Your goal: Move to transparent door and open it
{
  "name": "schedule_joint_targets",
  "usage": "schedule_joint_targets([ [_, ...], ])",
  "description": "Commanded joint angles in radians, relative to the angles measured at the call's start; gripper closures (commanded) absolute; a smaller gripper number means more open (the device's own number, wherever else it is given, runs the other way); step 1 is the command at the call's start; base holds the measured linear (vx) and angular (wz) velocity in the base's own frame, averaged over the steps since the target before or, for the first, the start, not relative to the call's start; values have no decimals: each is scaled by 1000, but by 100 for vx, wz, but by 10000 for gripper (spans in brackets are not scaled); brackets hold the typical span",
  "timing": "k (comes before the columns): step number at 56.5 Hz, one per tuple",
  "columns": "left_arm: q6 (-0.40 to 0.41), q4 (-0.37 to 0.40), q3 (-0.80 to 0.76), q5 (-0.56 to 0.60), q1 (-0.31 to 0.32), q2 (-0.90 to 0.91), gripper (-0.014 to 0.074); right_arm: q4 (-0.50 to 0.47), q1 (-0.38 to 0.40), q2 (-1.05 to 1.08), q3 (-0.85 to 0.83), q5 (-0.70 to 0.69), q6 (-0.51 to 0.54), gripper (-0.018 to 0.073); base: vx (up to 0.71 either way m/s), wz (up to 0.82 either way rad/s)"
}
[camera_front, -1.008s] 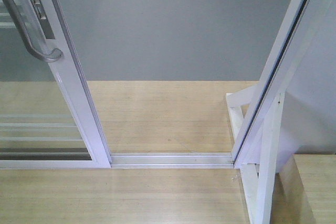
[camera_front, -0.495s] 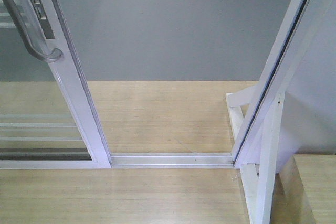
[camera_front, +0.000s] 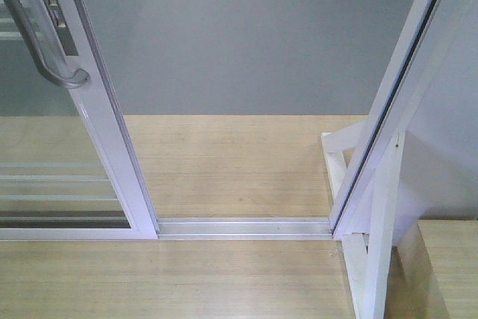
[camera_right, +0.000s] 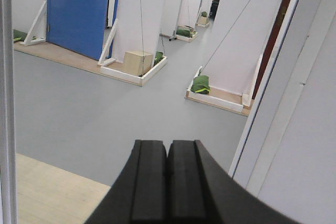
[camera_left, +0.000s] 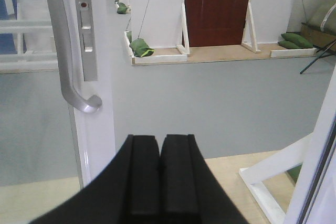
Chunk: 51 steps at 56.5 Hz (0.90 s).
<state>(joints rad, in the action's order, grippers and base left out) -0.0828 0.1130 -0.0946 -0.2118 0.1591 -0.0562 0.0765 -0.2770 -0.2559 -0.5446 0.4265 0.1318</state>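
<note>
The transparent door [camera_front: 101, 121] stands at the left of the front view, slid aside, with a white frame, thin white bars and a curved grey-silver handle [camera_front: 52, 61]. A wide gap lies between it and the white jamb [camera_front: 396, 102] at the right. In the left wrist view the handle [camera_left: 68, 61] and the door stile [camera_left: 100, 108] are up and left of my left gripper [camera_left: 159, 142], which is shut and empty, apart from the handle. My right gripper [camera_right: 167, 148] is shut and empty, facing through the opening. Neither gripper shows in the front view.
A metal floor track [camera_front: 243, 227] crosses the wooden platform. A white brace [camera_front: 373, 237] stands at the right jamb, with a wooden step [camera_front: 448, 267] beside it. Beyond lie grey floor, a blue door [camera_right: 79, 9], a brown door [camera_left: 218, 6], green sandbags [camera_right: 200, 84] and a box [camera_right: 137, 62].
</note>
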Motion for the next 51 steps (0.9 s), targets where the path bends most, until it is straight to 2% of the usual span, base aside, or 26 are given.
schedule_joint_targets([
  [1,14,10,51,153,-1,48,596,5,1,-11,-28,-80,0,565,0,0],
  [5,14,17,102,190,-1,88,596,5,1,-11,-28,-80,0,565,0,0],
  [9,8,5,101,161,-1,82,596,5,1,-9,-28,-79,0,565,0,0],
  [51,9,4,101,156,-1,81,596,5,1,-9,-28,-79,0,565,0,0],
])
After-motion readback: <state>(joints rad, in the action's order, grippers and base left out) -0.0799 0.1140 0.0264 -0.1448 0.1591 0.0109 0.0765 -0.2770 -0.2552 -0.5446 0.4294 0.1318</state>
